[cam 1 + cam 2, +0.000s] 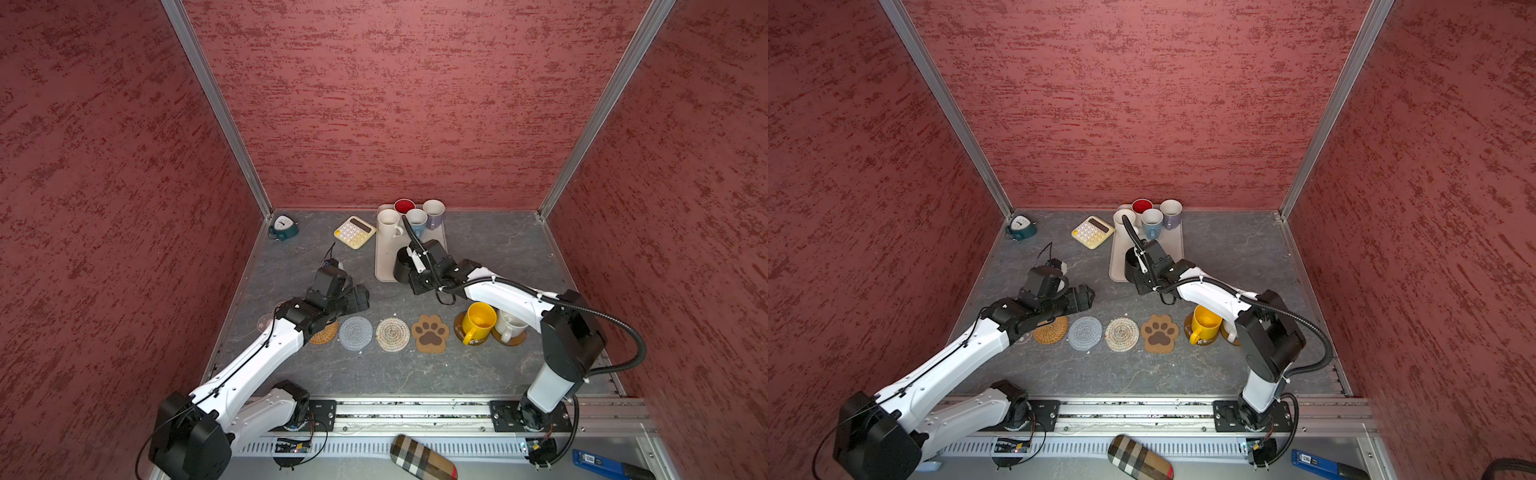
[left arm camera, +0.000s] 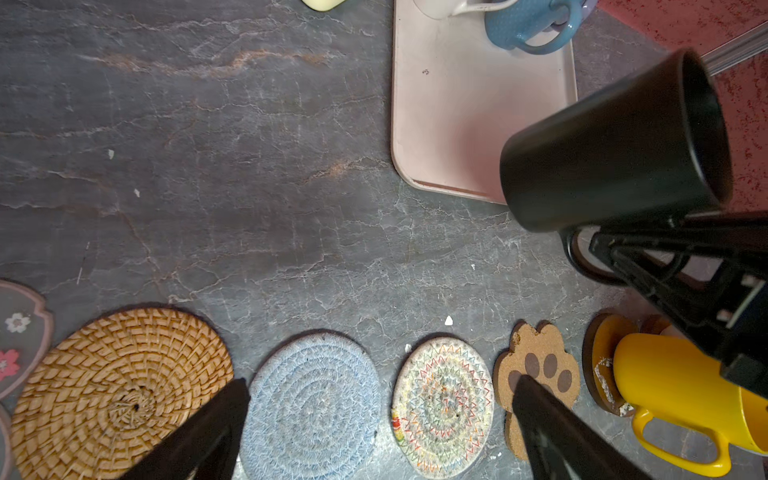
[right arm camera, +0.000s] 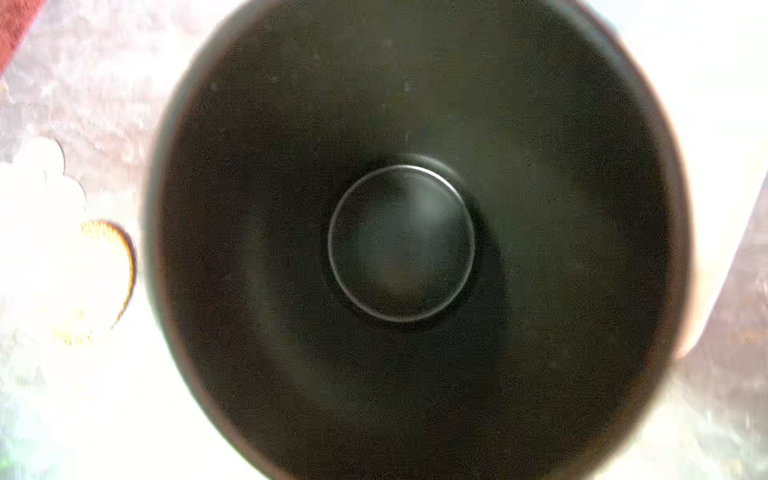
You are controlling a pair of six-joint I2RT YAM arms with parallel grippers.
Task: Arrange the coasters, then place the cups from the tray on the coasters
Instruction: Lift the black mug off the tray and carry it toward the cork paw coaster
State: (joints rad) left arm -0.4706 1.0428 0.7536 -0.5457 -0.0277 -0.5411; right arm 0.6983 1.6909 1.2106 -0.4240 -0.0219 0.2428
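My right gripper (image 1: 415, 270) is shut on the black cup (image 1: 401, 266) (image 2: 615, 145) by its handle side, holding it tilted above the near end of the beige tray (image 1: 384, 257). The right wrist view looks straight into that cup (image 3: 401, 241). White (image 1: 388, 222), red-inside (image 1: 404, 205), blue (image 1: 416, 219) and lavender (image 1: 434, 212) cups stand on the tray's far end. A row of coasters lies nearer: woven tan (image 2: 120, 390), grey (image 2: 311, 407), beige (image 2: 442, 405), paw-print (image 2: 536, 365). The yellow cup (image 1: 478, 322) and a white cup (image 1: 509, 326) sit on brown discs. My left gripper (image 2: 382, 384) hovers open over the row.
A pink flower coaster (image 2: 20, 332) lies left of the woven one. A yellow calculator (image 1: 354, 232) sits left of the tray, and a teal alarm clock (image 1: 283, 226) stands in the back left corner. A plaid case (image 1: 422, 457) and a blue tool (image 1: 602, 461) lie beyond the front rail.
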